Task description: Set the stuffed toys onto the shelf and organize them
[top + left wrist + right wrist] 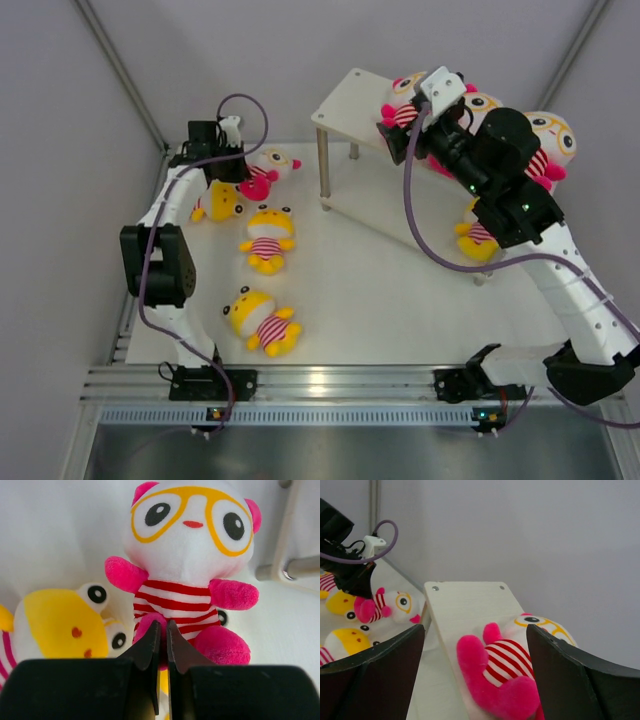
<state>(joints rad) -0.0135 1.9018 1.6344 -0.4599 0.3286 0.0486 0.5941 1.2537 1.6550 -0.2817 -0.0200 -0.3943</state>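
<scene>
Left fingers (147, 650) pinched shut against leg of pink doll (190, 575), lower centre; catch uncertain. Right fingers (370, 680) wide. Plush looks light, squashy: take belly.

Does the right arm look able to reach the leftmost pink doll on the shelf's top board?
Likely yes: the right gripper hangs open just above the pink doll, with nothing between them.

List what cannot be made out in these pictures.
- Top view: the right arm covers much of the shelf.
- Left wrist: the shut left gripper hides whether it pinches the pink toy; the yellow toy is cut by the left edge.
- Right wrist: a finger hides part of the shelved toy's face.
</scene>
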